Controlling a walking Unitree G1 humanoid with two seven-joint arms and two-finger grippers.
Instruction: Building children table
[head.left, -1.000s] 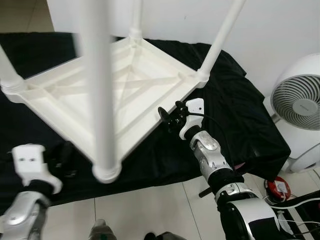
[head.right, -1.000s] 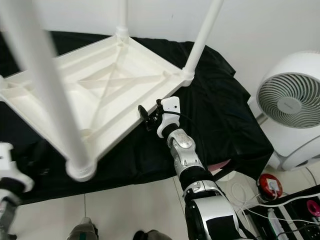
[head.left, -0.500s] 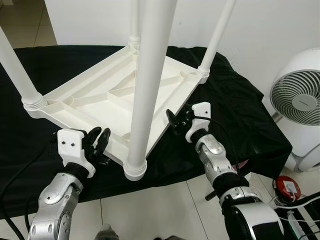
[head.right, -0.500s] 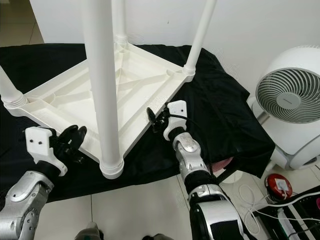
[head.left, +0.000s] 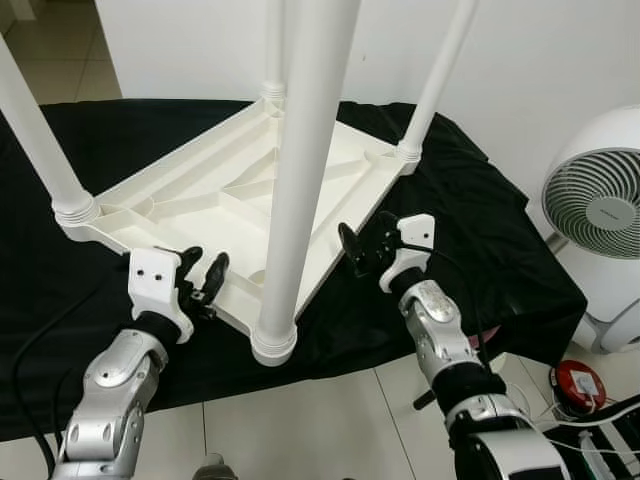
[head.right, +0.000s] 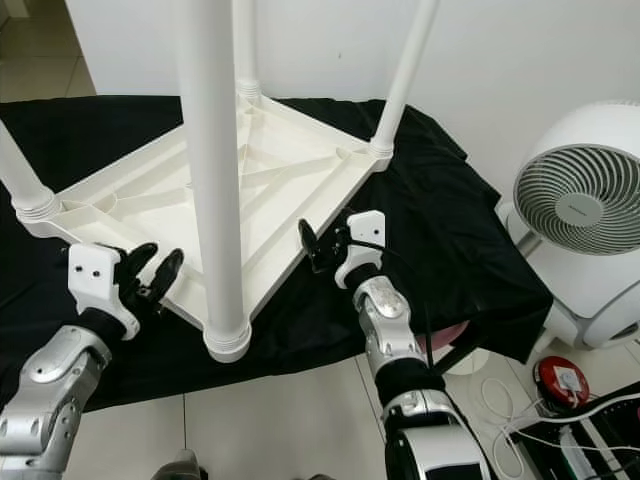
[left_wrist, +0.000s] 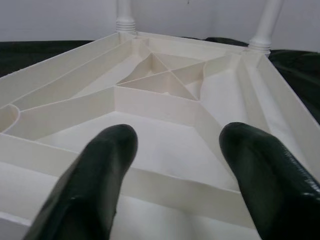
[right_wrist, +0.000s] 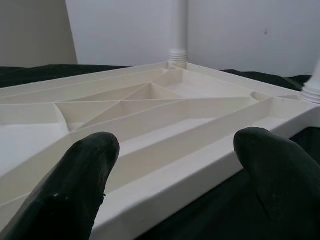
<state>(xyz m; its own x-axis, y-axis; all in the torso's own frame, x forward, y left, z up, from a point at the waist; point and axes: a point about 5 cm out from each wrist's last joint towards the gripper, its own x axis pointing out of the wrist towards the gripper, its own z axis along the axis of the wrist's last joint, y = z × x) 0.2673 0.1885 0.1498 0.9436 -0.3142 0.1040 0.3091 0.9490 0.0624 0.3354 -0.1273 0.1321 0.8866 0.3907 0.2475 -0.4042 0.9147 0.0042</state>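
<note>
Left gripper (head.left: 203, 277) lower left, fingers spread, grasping nothing, at near rim of upturned white children's table (head.left: 200, 195). Right gripper (head.left: 364, 246) centre right, fingers spread, beside right rim. Table rests legs-up on black cloth (head.left: 480, 230), mid-frame. White fan (head.left: 598, 205) far right.

Both silver arms are reaching forward, elbows bent. The left hand (head.left: 203, 277) is holding its black fingers spread apart, and the right hand (head.left: 362, 243) likewise.
</note>
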